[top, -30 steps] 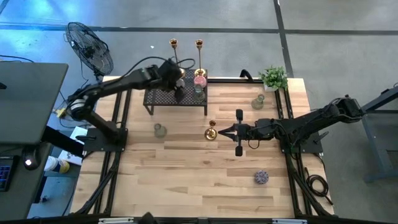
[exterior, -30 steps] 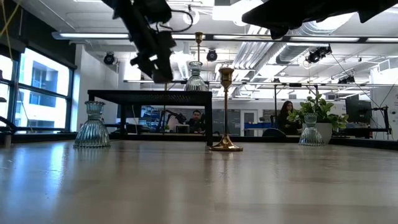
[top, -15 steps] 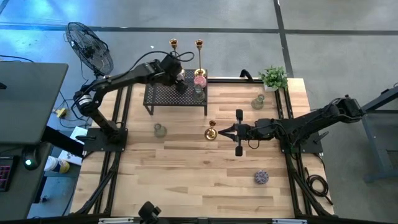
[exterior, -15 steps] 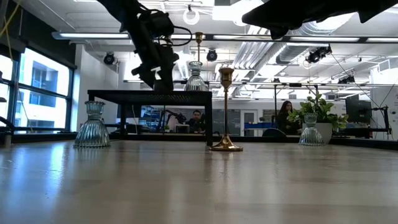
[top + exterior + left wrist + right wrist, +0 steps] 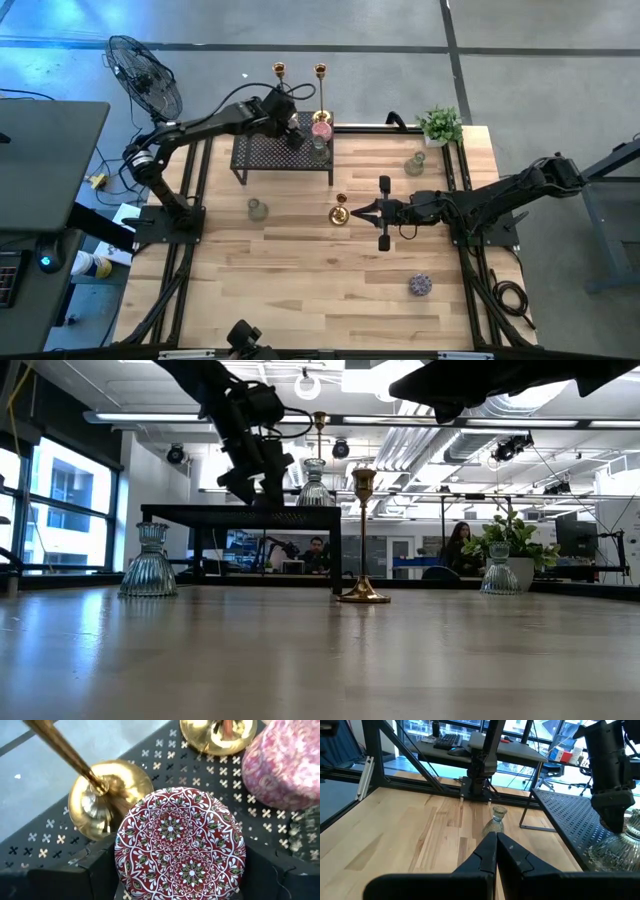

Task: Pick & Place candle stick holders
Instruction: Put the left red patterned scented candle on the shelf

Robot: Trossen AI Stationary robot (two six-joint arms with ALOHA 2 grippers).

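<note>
My left gripper (image 5: 292, 137) is over the black mesh rack (image 5: 262, 152), part open around a round red-patterned holder (image 5: 180, 845). Just beyond it on the rack stand two gold candlesticks (image 5: 107, 795) (image 5: 217, 735), a pink holder (image 5: 287, 765) and a glass holder (image 5: 320, 148). A third gold candlestick (image 5: 340, 212) stands on the table on its round base. My right gripper (image 5: 352, 212) is shut, high above the table beside that candlestick's top, touching nothing. Two glass holders (image 5: 256, 208) (image 5: 414, 165) and a purple holder (image 5: 420, 285) sit on the table. My left gripper pinches the red-patterned holder by its round side wall (image 5: 122, 862), one finger (image 5: 95, 870) on each side. The fingers slant down from the table's left and near side. The holder stays level, its patterned top up, at the rack's top; whether it rests there, I cannot tell.
A potted plant (image 5: 440, 125) stands at the far right corner. A fan (image 5: 145, 75) is off the table's far left. The near half of the wooden table (image 5: 300, 290) holds only the purple holder. People sit in the room behind.
My left gripper, with the red-patterned holder, has gone farther over the rack toward the gold candlesticks and sunk close to the rack's top. The right arm has kept still.
</note>
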